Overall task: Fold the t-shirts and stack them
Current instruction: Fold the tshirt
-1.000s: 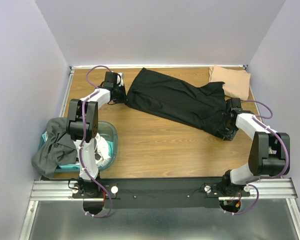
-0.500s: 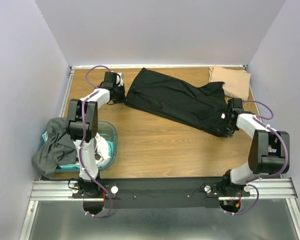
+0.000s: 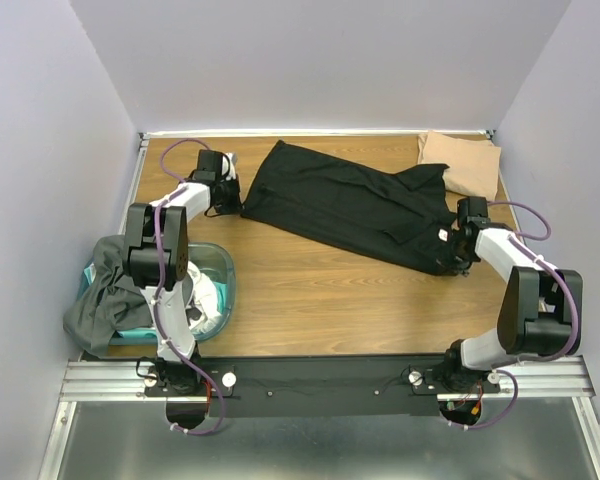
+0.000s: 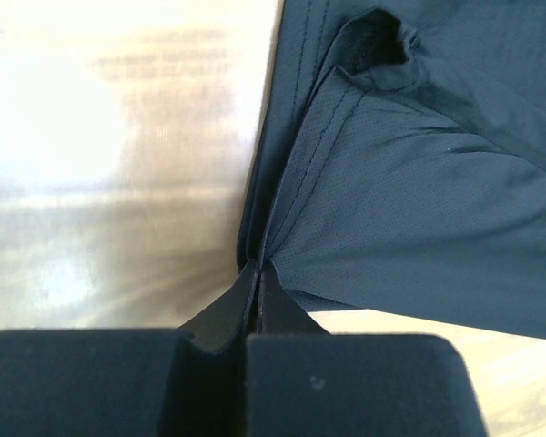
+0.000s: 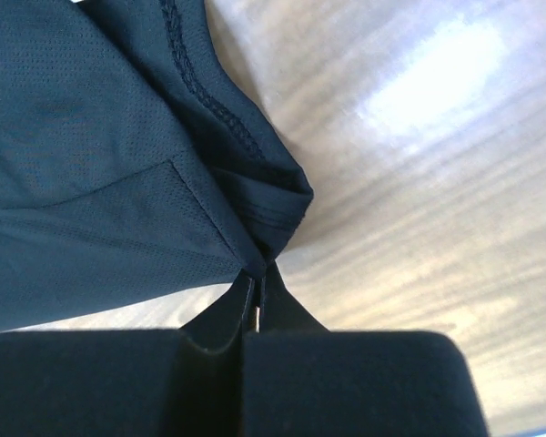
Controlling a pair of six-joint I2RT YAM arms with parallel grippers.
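A black t-shirt (image 3: 345,205) lies stretched slantwise across the back of the wooden table, seen close up as dark mesh cloth (image 4: 419,191) in the left wrist view and as hemmed cloth (image 5: 91,164) in the right wrist view. My left gripper (image 3: 230,198) is shut on its left edge, pinched at the fingertips (image 4: 257,269). At the shirt's right end my right gripper (image 3: 458,240) is shut on a bunched corner (image 5: 260,269). A folded tan-beige t-shirt (image 3: 462,162) lies at the back right corner. A dark grey t-shirt (image 3: 105,290) hangs over the tub.
A teal see-through tub (image 3: 212,290) with white cloth inside stands at the near left, beside the left arm's base. Lilac walls close in the table at the back and both sides. A black rail (image 3: 320,380) runs along the near edge.
Both grippers have shut on the black t-shirt's ends. The left one has pulled its edge leftward and the right one has drawn back slightly, stretching the shirt flatter.
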